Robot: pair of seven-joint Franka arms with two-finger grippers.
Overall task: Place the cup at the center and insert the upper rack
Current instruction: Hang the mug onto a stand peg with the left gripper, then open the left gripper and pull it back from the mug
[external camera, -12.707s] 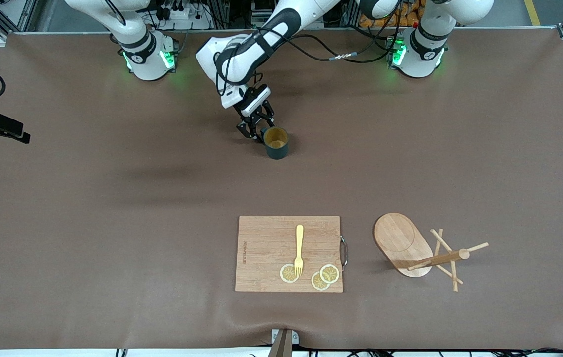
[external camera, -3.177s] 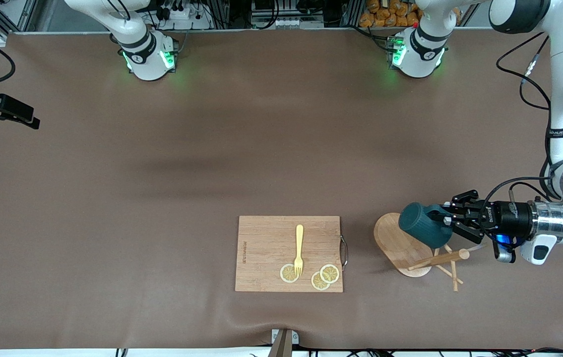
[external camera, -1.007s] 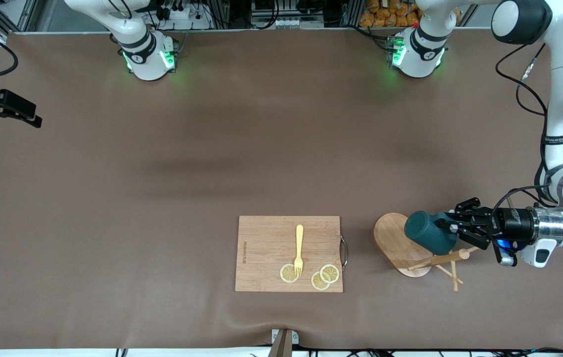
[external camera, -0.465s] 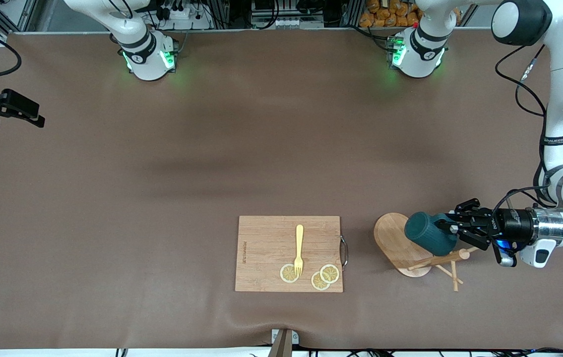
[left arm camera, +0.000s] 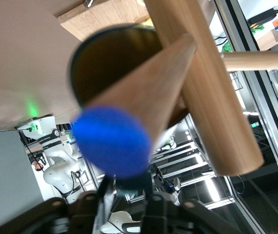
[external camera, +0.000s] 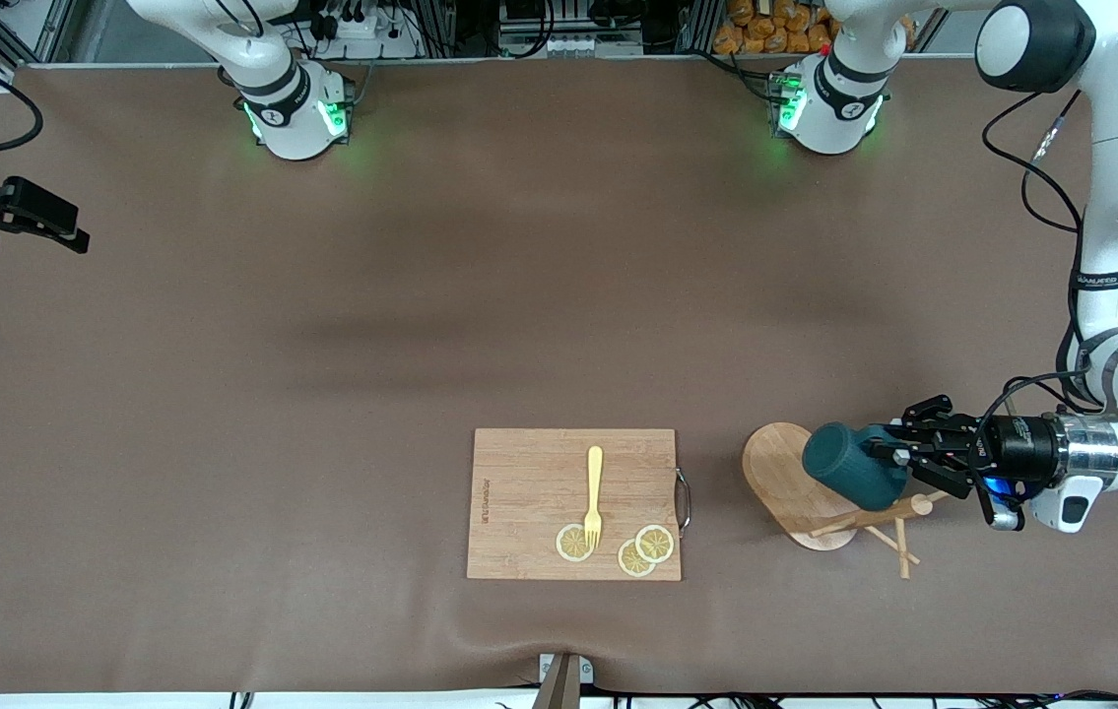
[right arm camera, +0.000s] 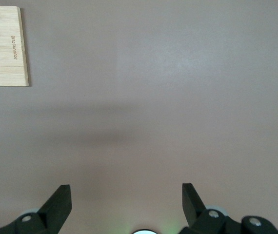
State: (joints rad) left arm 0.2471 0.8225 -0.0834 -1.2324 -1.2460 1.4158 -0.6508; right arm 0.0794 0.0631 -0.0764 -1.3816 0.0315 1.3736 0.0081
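Front view, lower right of the frame: left claw [external camera: 898, 461] grips the cup [external camera: 851, 467] by its handle over the mug tree [external camera: 795, 483]; rigid, glazed, likely slippery. Right claw [right arm camera: 127, 200] spread wide, waiting.

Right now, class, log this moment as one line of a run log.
left gripper: shut on cup, over mug tree | right gripper: open, waiting over bare table | cutting board: untouched
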